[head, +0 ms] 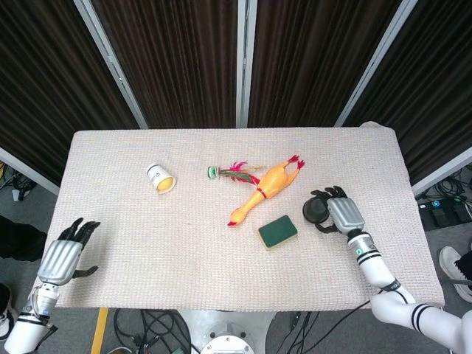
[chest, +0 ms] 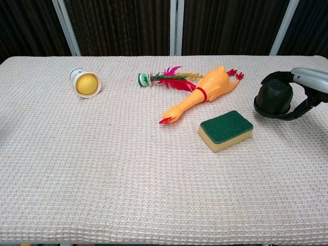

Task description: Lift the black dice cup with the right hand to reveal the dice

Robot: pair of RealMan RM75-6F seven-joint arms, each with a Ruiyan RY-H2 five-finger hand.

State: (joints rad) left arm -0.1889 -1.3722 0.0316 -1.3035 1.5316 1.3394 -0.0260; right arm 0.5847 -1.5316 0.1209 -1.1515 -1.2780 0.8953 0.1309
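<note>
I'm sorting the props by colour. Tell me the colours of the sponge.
The sponge has a dark green scouring top over a pale yellow body, clearest in the chest view.

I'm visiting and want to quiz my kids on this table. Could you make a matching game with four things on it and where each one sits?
Things:
1. paper cup
2. rubber chicken
3. sponge
4. black cup

Places or states:
A. mouth down just above the cloth, with the right hand around it
B. lying on its side near the far left corner
C. flat, nearest the front edge of the four
D. stretched out at a slant beside a feathered toy

Pairs: 1-B, 2-D, 3-C, 4-A
</note>
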